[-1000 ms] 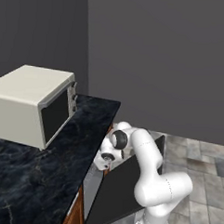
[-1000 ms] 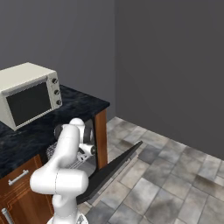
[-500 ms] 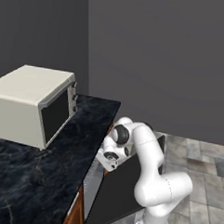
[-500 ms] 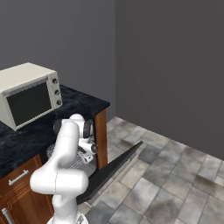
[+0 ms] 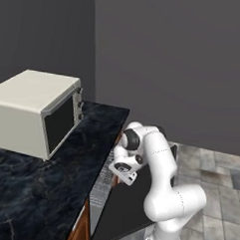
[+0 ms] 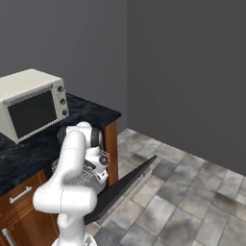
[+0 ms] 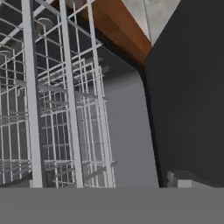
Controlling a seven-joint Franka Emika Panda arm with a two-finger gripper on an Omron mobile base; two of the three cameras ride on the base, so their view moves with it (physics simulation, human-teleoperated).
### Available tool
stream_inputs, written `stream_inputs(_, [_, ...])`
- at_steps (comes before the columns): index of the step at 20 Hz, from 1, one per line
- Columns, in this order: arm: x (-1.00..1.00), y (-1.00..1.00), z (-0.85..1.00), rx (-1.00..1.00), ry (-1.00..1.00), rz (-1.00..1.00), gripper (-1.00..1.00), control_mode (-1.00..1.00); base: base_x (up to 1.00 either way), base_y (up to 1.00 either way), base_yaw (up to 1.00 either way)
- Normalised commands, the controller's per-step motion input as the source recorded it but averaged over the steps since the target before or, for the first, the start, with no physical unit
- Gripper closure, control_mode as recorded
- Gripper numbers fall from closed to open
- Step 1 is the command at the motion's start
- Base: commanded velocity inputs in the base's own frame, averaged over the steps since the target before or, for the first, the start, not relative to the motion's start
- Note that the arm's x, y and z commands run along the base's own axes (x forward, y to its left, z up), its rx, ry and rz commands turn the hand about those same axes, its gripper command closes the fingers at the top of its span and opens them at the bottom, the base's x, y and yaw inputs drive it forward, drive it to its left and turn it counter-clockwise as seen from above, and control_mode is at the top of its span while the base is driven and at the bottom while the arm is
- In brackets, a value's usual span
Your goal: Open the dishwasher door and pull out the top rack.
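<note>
Door's down: the dishwasher door point(image 6: 127, 181) is hanging open over the floor, and the claw point(image 5: 120, 173) is drawing the top rack point(image 7: 65, 109) out of the opening under the counter point(image 5: 49, 178). Its grip I cannot tell. Next, seemingly, pulling it further straight outward.

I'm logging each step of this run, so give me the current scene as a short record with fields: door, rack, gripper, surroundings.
door: the dishwasher door is open, tilted down and outward over the tiled floor
rack: the top rack fills the left half of the hand view close up; its wires also show by the arm in the right base view
gripper: the gripper is at the dishwasher opening beside the rack; open or shut cannot be told
surroundings: beige microwave on the dark marble counter; brown wooden cabinet below
</note>
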Motion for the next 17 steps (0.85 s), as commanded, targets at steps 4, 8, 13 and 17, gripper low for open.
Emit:
stream_inputs(4, [-0.71, -1.00, -0.47, -0.19, 0.13, -0.14, -1.00, -1.00, 0.00, 0.00, 0.00])
stream_inputs(8, [-0.72, -1.00, -0.45, -0.18, 0.14, -0.14, -1.00, -1.00, 0.00, 0.00, 0.00])
stream_inputs(13, [-0.67, -1.00, -0.46, -0.17, 0.15, -0.14, -1.00, -1.00, 0.00, 0.00, 0.00])
stream_inputs(17, [-0.66, -1.00, -0.47, -0.15, 0.14, -0.12, -1.00, -1.00, 0.00, 0.00, 0.00])
